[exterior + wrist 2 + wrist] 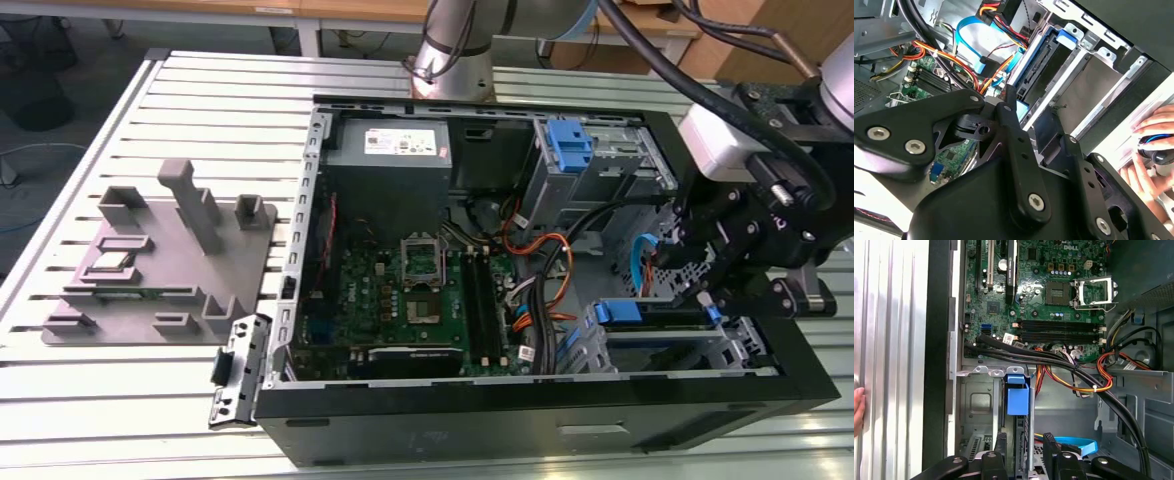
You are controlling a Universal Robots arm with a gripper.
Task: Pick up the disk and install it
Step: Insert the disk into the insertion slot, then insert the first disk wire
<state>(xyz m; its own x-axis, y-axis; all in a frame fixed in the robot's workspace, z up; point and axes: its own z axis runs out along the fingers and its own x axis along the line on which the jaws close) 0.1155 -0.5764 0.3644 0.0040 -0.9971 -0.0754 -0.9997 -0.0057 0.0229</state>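
The disk (1023, 427) stands on edge in the drive cage (979, 400) at the case's front corner, blue rails along it and a blue tab (1017, 394) at its end. In the exterior view the disk (654, 315) sits at the case's right, under my gripper (707, 300). In the first wrist view my gripper (1025, 440) straddles the disk, open, with a narrow gap showing on each side. In the second wrist view one fingertip (1010, 97) lies beside the disk's blue rail (1036, 62), and the linkage hides much of the bay.
The open computer case (534, 420) lies on a slatted metal table (200, 90). Orange, black and blue cables (1079, 380) run close by the cage. The grey power supply (387, 145) and a lone blue latch (567, 145) sit at the back. A grey fixture (160, 260) stands at the exterior view's left. A hand (1154, 150) rests outside the case.
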